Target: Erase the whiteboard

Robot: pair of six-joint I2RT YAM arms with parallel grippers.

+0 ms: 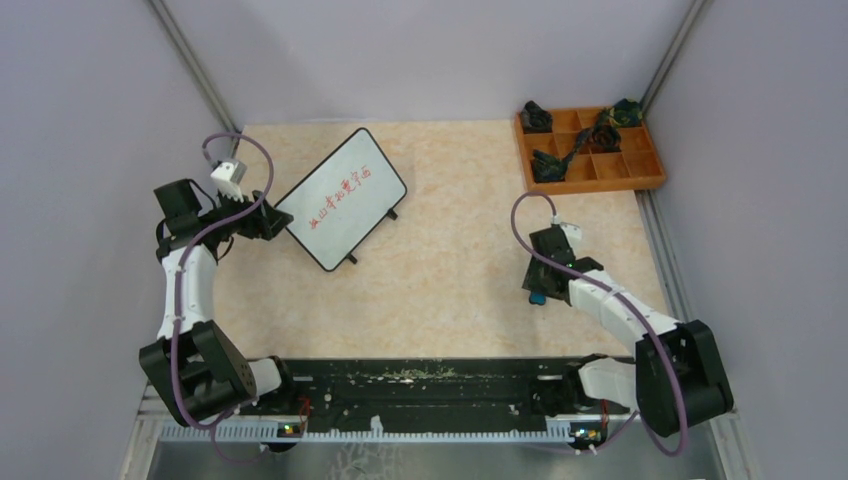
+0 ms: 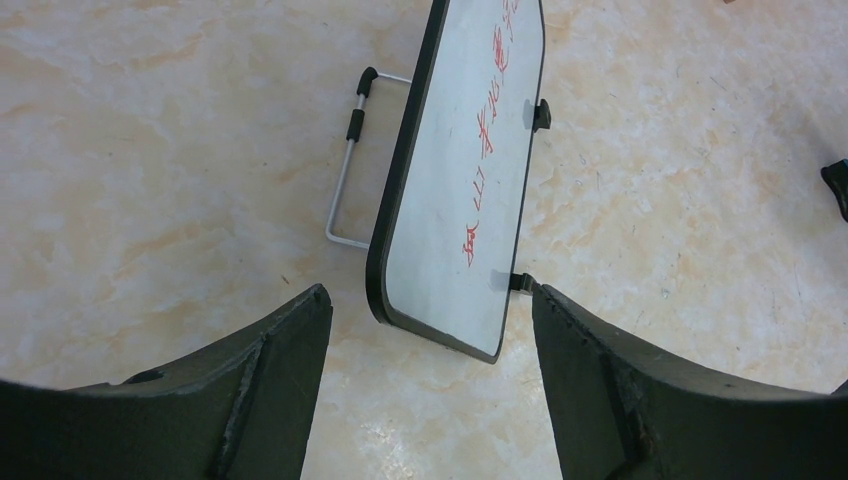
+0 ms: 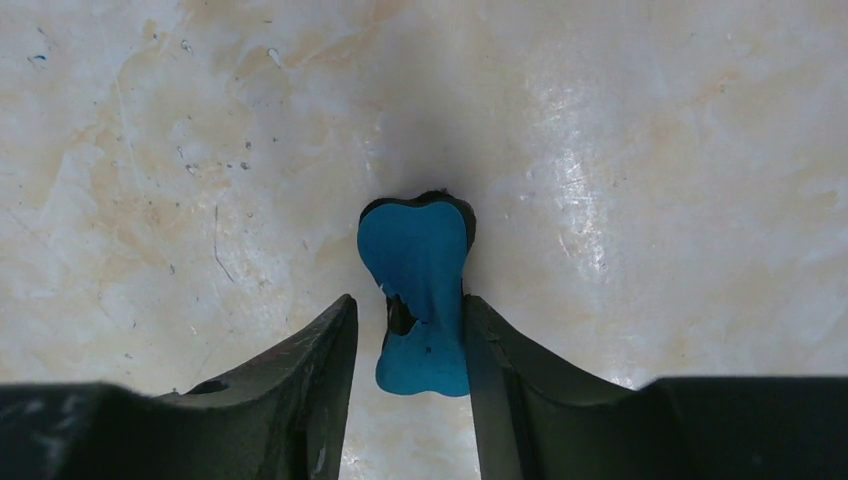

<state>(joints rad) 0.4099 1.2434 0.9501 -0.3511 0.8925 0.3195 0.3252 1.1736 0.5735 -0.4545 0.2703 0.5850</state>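
Observation:
The whiteboard (image 1: pixel 345 197) stands tilted on the table's back left, with red writing across it. In the left wrist view the whiteboard (image 2: pixel 460 180) stands just ahead of my fingers, its near corner between them. My left gripper (image 1: pixel 272 222) is open and empty at the board's left end (image 2: pixel 428 292), not touching it. My right gripper (image 1: pixel 537 290) is low on the table at the right. In the right wrist view it (image 3: pixel 408 300) is open around a blue eraser (image 3: pixel 418 250). The right finger touches the eraser and a gap remains at the left finger.
An orange compartment tray (image 1: pixel 640 180) with dark objects sits at the back right corner. A wire stand (image 2: pixel 345 170) props the board from behind. Grey walls enclose the table on three sides.

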